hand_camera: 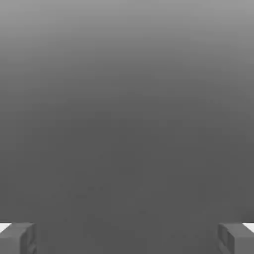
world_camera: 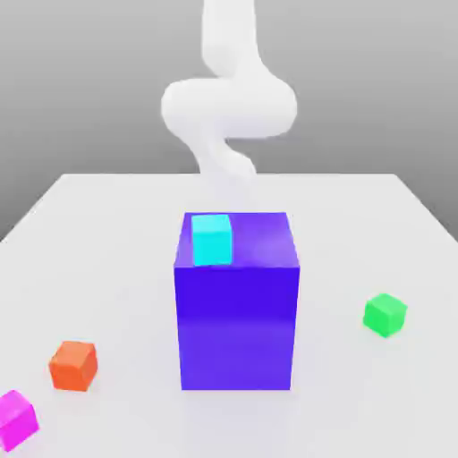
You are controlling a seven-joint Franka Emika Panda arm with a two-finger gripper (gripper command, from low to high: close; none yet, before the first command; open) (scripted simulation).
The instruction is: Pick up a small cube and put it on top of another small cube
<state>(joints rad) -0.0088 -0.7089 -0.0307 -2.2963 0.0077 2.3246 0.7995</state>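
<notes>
The small magenta-pink cube lies on the white table at the near corner on the exterior view's left. A cyan cube rests on top of the big purple block in the middle of the table. The white arm rises behind the block, far from the pink cube. In the hand view my gripper is open, its two fingertips wide apart with only plain grey background between them.
An orange cube sits just beyond the pink one, on the exterior view's left. A green cube sits on the exterior view's right of the purple block. The white table spreads around the block.
</notes>
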